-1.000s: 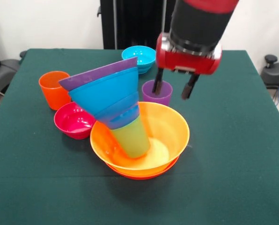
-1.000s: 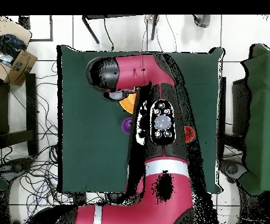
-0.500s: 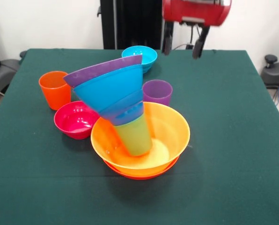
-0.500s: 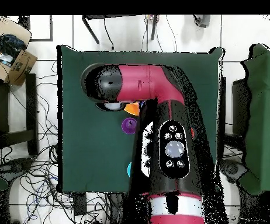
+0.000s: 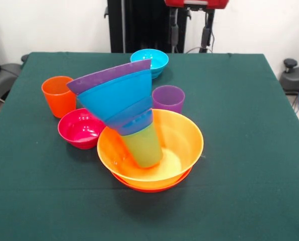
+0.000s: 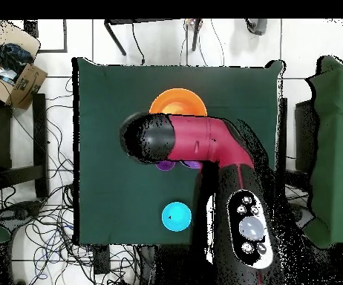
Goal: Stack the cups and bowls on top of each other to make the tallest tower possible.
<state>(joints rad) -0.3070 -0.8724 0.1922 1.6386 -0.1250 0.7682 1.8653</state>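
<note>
The broad yellow-orange bowl (image 5: 185,134) sits nested in the orange-red bowl (image 5: 150,188) at the table's middle. A lime green cup (image 5: 144,146) leans to the left inside it. It carries the dark blue bowl (image 5: 135,123), sky-blue bowl (image 5: 117,95) and purple bowl (image 5: 107,76), all tilted. The purple cup (image 5: 168,98) stands just behind. The orange cup (image 5: 57,95) and magenta bowl (image 5: 81,128) are at the left, the cyan bowl (image 5: 150,61) at the back. My gripper (image 5: 189,34) hangs open and empty at the top edge, high above the table's middle.
In the overhead view the arm (image 6: 197,141) covers the leaning stack and most of the purple cup (image 6: 162,165). The yellow-orange bowl (image 6: 178,102) and cyan bowl (image 6: 176,217) show either side of it. The table (image 5: 250,150) has bare cloth at the right and front.
My gripper has risen from beside the purple cup up to the top edge and drawn back toward the pedestal, still open. The leaning stack has rocked slightly to the right.
</note>
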